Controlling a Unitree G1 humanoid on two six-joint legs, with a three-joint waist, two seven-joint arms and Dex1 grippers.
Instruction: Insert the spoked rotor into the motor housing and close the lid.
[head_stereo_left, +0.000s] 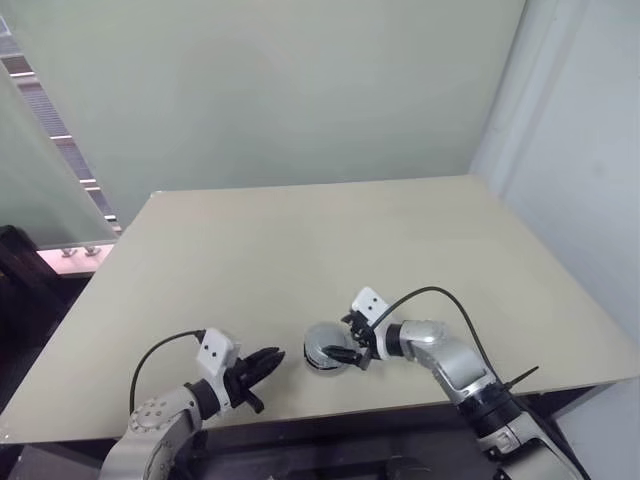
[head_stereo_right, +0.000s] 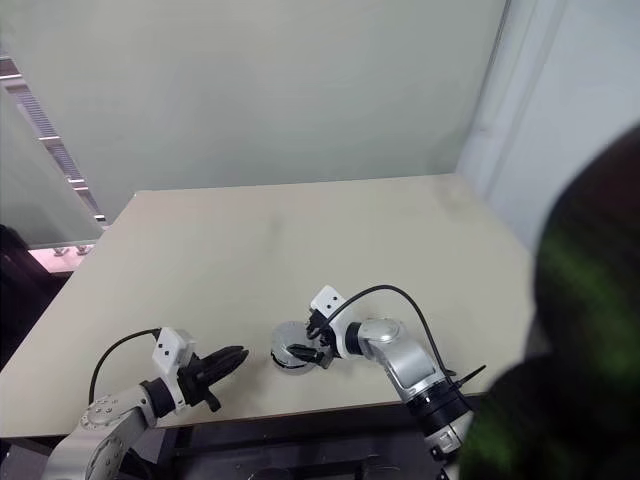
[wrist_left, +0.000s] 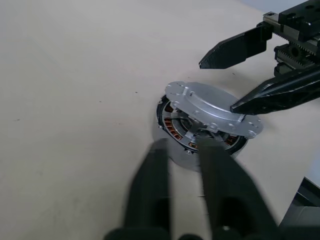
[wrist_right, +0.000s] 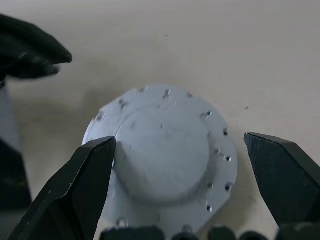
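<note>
You see the motor housing (wrist_left: 200, 135), its copper-red windings showing, on the counter (head_stereo_left: 300, 250) near the front edge, a pale silver lid (wrist_left: 212, 107) tilted on it, the right claw (wrist_right: 182, 185) spread wide around it, the left claw (head_stereo_left: 262, 368) slightly open and empty beside.

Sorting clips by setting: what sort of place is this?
Probably a bare indoor lab or test room: a plain beige table, blank pale walls, and a small motor housing as the lone workpiece.
</note>
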